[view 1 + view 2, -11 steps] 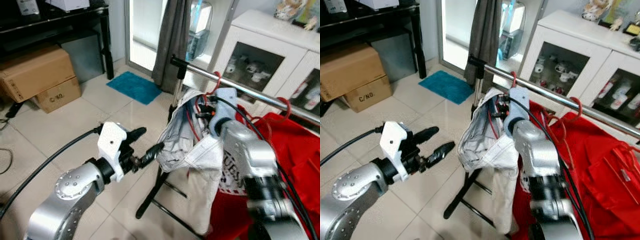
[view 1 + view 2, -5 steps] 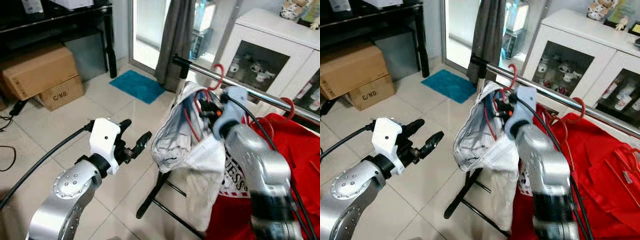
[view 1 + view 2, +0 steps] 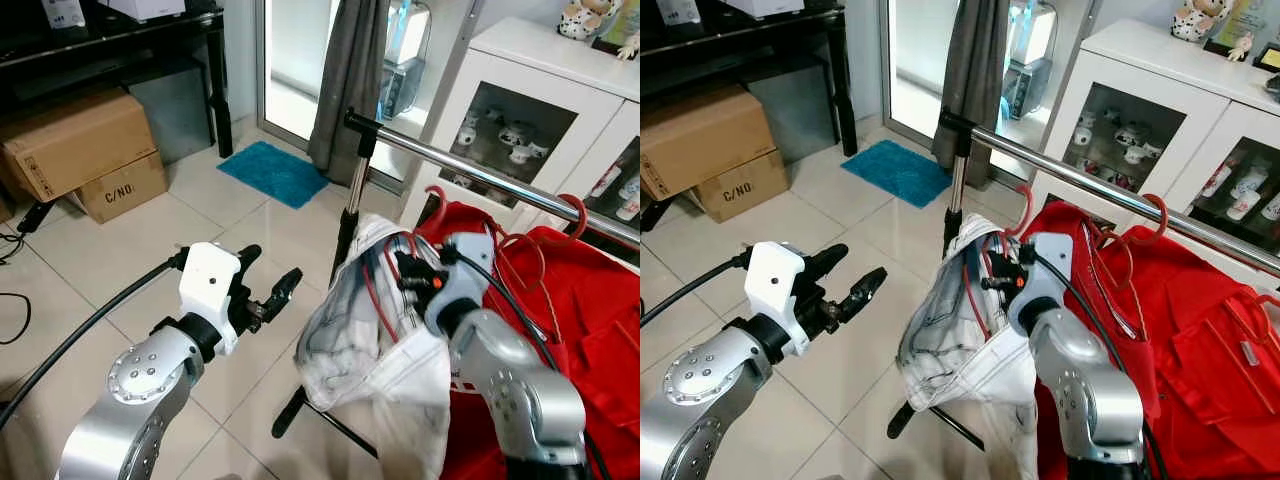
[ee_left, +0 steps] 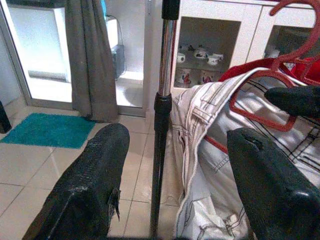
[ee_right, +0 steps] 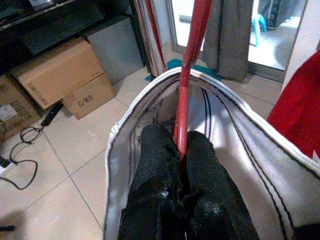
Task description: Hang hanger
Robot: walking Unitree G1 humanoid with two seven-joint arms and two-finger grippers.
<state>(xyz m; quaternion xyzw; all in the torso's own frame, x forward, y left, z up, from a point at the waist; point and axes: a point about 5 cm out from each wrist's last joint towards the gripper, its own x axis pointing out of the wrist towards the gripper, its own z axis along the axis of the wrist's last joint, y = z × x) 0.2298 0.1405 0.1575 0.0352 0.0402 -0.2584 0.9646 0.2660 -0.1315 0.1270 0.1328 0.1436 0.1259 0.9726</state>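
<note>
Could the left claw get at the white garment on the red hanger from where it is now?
Probably yes. The left claw is open, facing the white garment with only open floor between. The rack's upright pole stands just beside that path, and the right claw is shut on the red hanger.

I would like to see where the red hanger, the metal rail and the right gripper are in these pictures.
red hanger [image 5: 191, 65]: right wrist view, on its straight red bar.
metal rail [image 3: 470, 161]: left eye view, on the bare silver tube.
right gripper [image 5: 181, 150]: right wrist view, between its fingertips, shut on the hanger.
</note>
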